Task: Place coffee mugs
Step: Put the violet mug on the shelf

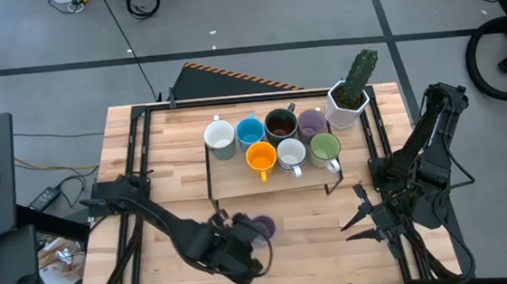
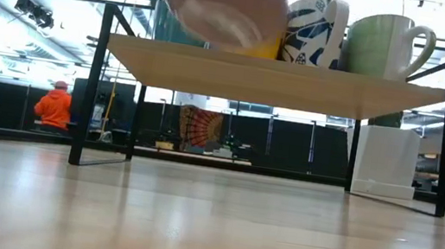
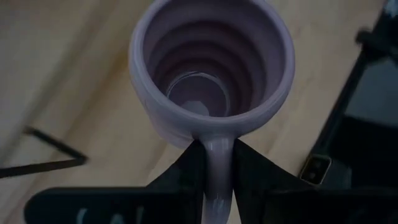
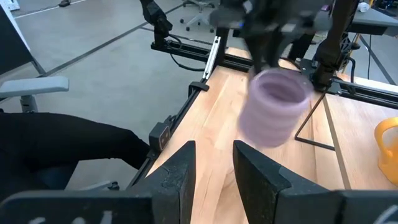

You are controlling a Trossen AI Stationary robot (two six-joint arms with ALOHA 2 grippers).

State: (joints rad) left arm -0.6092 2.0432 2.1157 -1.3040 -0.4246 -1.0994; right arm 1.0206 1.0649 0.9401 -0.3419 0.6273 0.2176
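Mugs: 7 on the shelf [image 1: 239,187]; 1 purple mug [image 1: 262,226] in left gripper [image 1: 247,238].

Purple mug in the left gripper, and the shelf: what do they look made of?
Purple mug: probably glazed ceramic, with a smooth ridged inside and soft sheen. Left gripper pinches its handle. Shelf: light wood board on thin black metal legs, judging by grain and dark rods.

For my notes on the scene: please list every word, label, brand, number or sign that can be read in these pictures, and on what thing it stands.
None can be read.
The blue-patterned mug on the shelf carries only a pattern, no letters.
The purple mug in the left gripper is plain.
The cactus pot shows no marking.
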